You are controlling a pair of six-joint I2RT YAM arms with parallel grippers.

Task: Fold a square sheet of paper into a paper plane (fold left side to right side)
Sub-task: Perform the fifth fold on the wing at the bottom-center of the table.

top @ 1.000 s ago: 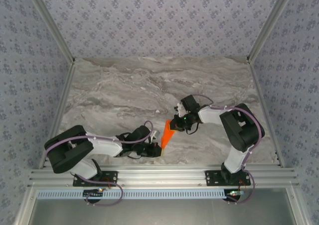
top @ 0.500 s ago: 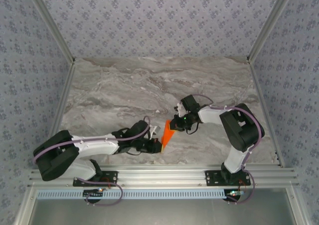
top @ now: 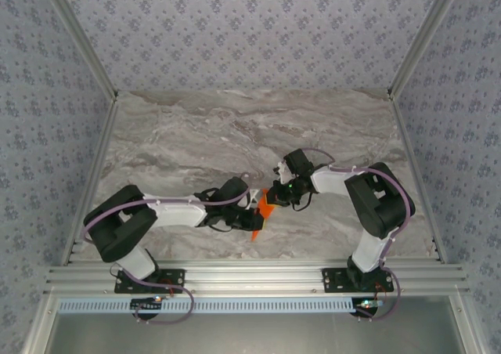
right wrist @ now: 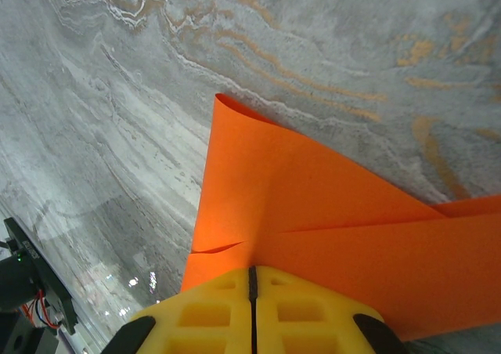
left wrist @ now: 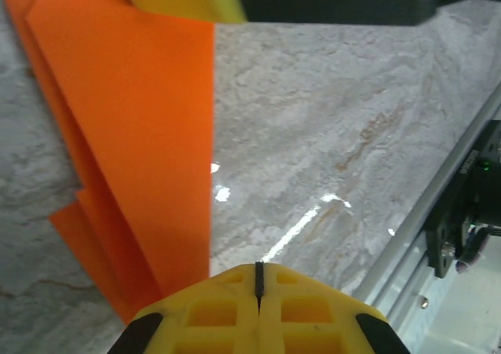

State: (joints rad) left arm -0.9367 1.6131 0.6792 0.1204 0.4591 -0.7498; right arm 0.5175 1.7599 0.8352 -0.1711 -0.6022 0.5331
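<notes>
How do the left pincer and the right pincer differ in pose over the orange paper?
The left pincer reaches in from the left to the near end of the folded bright orange sheet of paper; the right pincer reaches in from the right to its far end. The left arm, like the right arm, is folded at the elbow. Both are shut, tips at the paper.

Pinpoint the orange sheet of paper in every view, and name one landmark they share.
Top external: sheet of paper just below the picture's centre, over the marble tabletop.
Left wrist: a broad strip running down the left half.
Right wrist: lower centre, reaching the right edge.
Shared landmark: the grey marble tabletop.
</notes>
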